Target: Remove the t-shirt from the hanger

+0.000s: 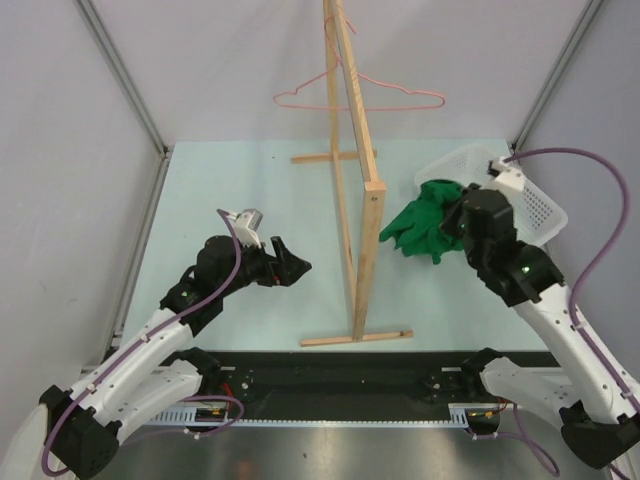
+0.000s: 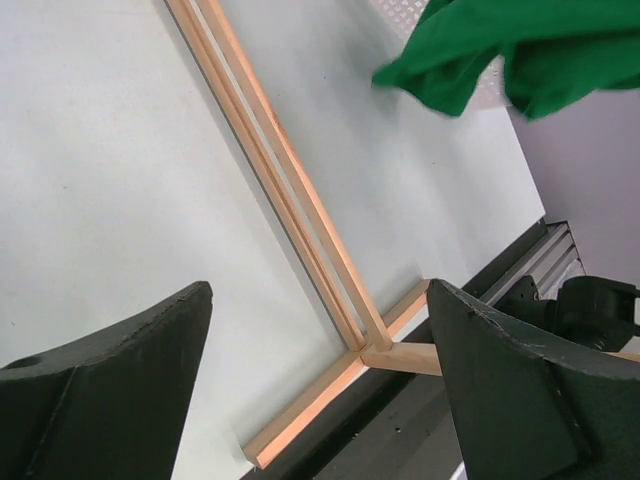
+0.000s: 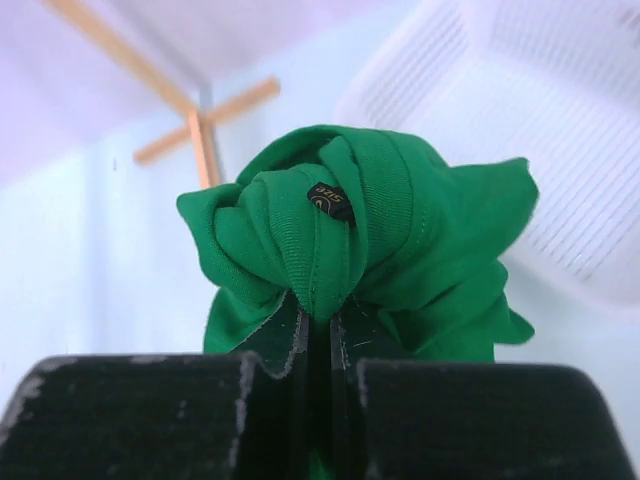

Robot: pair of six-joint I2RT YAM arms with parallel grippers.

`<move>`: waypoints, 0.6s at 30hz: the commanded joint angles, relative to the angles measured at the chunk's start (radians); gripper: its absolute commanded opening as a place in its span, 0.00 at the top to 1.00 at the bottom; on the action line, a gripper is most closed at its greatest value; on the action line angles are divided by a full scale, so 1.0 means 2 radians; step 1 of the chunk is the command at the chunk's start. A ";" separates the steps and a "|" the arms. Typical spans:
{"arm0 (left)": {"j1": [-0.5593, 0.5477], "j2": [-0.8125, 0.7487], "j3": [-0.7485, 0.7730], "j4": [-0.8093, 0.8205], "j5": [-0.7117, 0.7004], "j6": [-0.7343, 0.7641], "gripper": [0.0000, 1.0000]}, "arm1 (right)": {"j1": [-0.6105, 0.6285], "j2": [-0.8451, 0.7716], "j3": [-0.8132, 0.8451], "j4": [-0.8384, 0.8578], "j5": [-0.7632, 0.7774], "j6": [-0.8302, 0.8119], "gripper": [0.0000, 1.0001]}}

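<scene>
Toward the far right corner of your bench (image 1: pixel 250 200): the t-shirt (image 1: pixel 425 225), off the hanger, bunched in a clump with no clear long axis; loose folds trail toward the wooden rack (image 1: pixel 365 200); white basket (image 1: pixel 540 205) just beside it on the right-edge side. The hanger (image 1: pixel 360 95) is bare at the far edge, long axis left to right, hook uppermost. Right gripper (image 3: pixel 318 340) is pinched tight on the cloth; left gripper (image 2: pixel 320 340) is spread wide, holding nothing, aimed at the rack, well apart from it and from the left edge.
</scene>
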 commanded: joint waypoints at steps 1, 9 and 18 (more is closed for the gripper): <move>-0.004 0.001 0.025 0.014 0.011 0.004 0.07 | -0.065 0.010 0.077 0.003 -0.013 -0.066 1.00; -0.004 0.005 0.026 0.013 0.009 0.004 0.07 | -0.180 0.075 0.239 -0.011 -0.052 -0.113 1.00; -0.004 0.014 0.026 0.020 0.009 0.005 0.07 | -0.300 0.130 0.263 -0.008 -0.164 -0.087 1.00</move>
